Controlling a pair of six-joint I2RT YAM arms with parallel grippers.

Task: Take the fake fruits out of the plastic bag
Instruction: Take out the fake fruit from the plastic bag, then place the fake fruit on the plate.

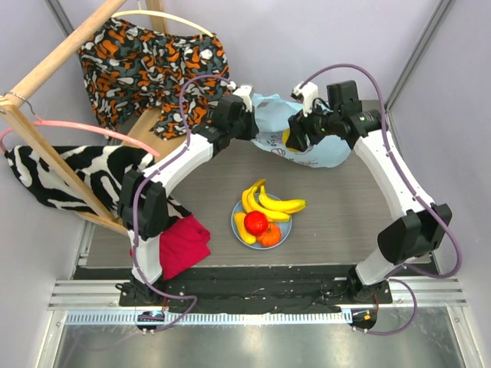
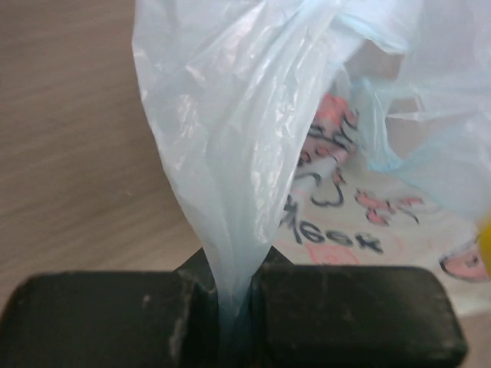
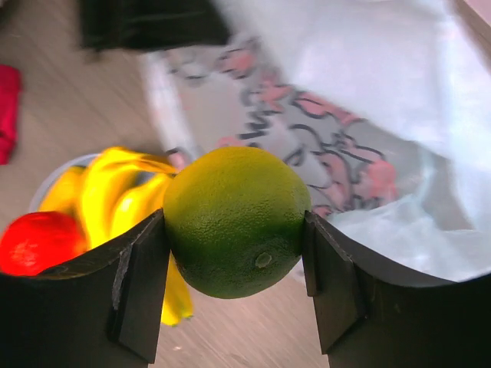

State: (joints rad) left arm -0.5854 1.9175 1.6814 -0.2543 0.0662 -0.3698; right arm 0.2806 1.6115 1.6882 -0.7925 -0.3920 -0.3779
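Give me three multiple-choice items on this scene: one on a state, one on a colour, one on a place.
1. The left claw is:
A. open
B. shut on a fold of the plastic bag
C. shut on a banana

2. The round fruit in the right claw is:
A. green
B. red
C. orange

3. The banana bunch lies:
A. inside the bag
B. in the left claw
C. on the light-blue plate

Key:
1 B, the left wrist view shows bag film pinched between closed fingers.
2 A, its skin is green in the right wrist view.
3 C, the top view shows it on the plate with other fruits.
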